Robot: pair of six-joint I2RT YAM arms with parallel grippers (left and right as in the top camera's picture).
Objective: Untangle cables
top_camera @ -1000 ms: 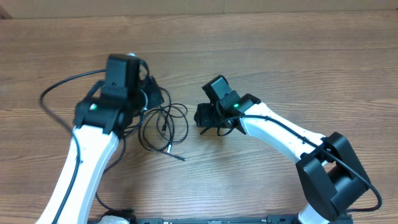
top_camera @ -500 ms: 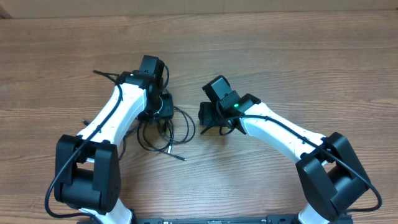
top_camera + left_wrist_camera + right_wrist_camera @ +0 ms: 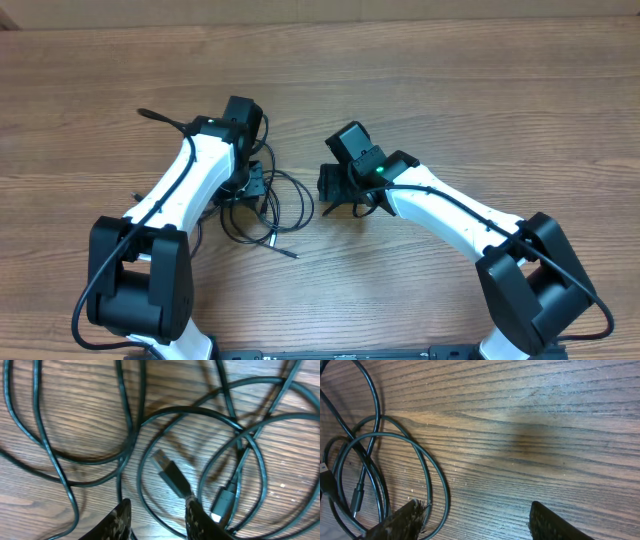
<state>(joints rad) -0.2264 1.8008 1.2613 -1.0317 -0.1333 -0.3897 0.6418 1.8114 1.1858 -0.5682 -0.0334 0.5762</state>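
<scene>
Picking a strand to grab.
My left tool [image 3: 157, 522] hangs apart over the cables [image 3: 185, 408]; next I should close on the silver-tipped plug [image 3: 169, 473]. Right tool [image 3: 475, 525] gapes empty.

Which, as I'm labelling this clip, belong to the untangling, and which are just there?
Job in hand: thin black cables; USB plug on one end; left hand and right hand, both open.
Just there: wooden table; arm wiring.
</scene>
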